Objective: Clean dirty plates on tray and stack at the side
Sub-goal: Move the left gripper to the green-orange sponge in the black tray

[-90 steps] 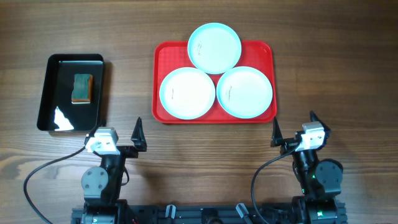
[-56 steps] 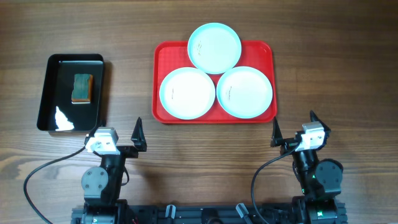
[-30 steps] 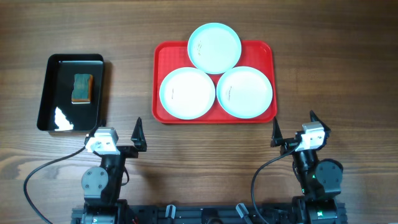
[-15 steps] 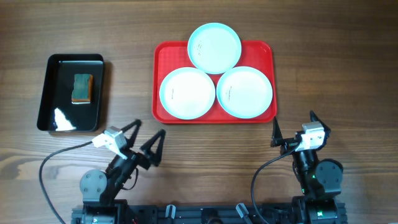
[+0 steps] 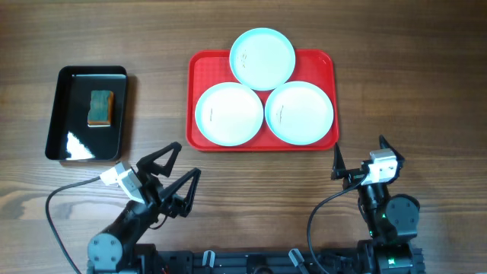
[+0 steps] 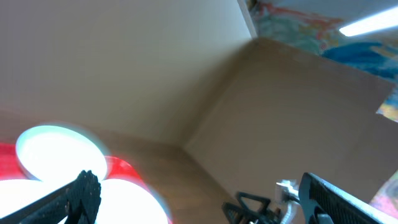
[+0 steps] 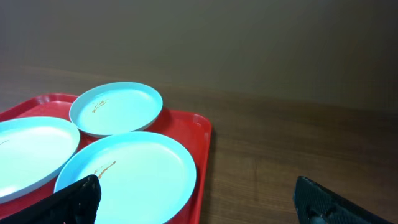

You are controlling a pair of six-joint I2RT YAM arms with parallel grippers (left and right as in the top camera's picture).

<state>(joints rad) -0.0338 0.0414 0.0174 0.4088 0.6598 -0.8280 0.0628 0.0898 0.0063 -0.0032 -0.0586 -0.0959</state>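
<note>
- The three plates (image 5: 262,58) sit on the red tray (image 5: 205,68) mid-table. One is at the far edge, overlapping the rim, and two lie side by side nearer the robot. Faint dark smudges show on them.
- The left gripper (image 5: 186,160) is spread wide and empty. It hangs over the table (image 5: 411,76) short of the tray's near-left corner, angled toward the tray.
- The right gripper (image 5: 359,152) is also wide open and empty, low by its base. The near-right plate lies ahead and to its left.
- A sponge (image 5: 100,107) lies in the black tray (image 5: 57,114) at far left, its long axis pointing away from the robot.
- The left arm is clearly nearer the sponge, which lies ahead and to its left. Fetching it likely means swinging away from the plates.
</note>
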